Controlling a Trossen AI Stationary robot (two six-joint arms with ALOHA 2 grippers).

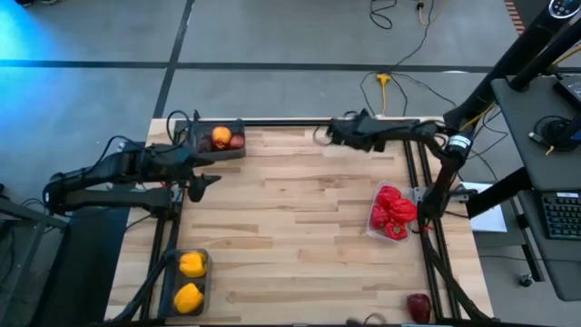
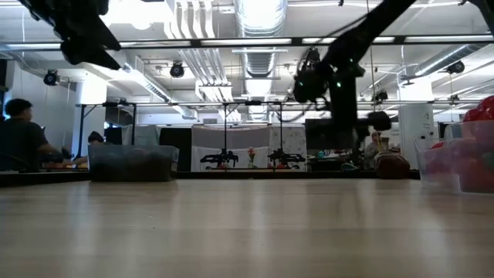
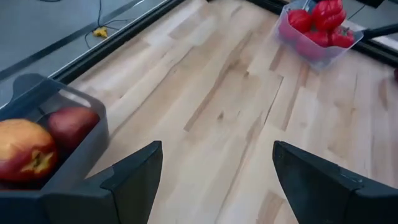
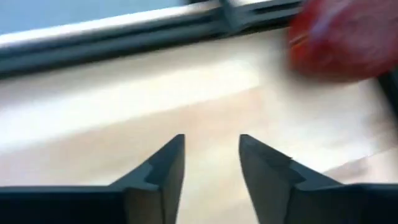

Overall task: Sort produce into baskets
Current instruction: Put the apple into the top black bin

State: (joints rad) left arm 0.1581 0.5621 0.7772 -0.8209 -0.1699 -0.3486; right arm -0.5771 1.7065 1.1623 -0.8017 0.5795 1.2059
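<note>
From above, the left gripper (image 1: 207, 181) hangs at nine o'clock, jaws apart, holding nothing. Three plastic bins: dark, three fruits (image 1: 221, 137); dark, two yellow peppers (image 1: 190, 282); clear, red peppers (image 1: 392, 212). One dark red apple (image 1: 418, 305) lies at five o'clock. Right wrist: the right gripper (image 4: 211, 158) has a narrow gap, empty.

Four cameras on one table (image 1: 300, 209)
High view looks straight down; low view sits at tabletop height, facing the room. Each wrist camera peers closely past its own tool; left wrist and high views share the clear bin of red peppers (image 3: 317, 28), far beyond the left tool (image 3: 214, 180)
</note>
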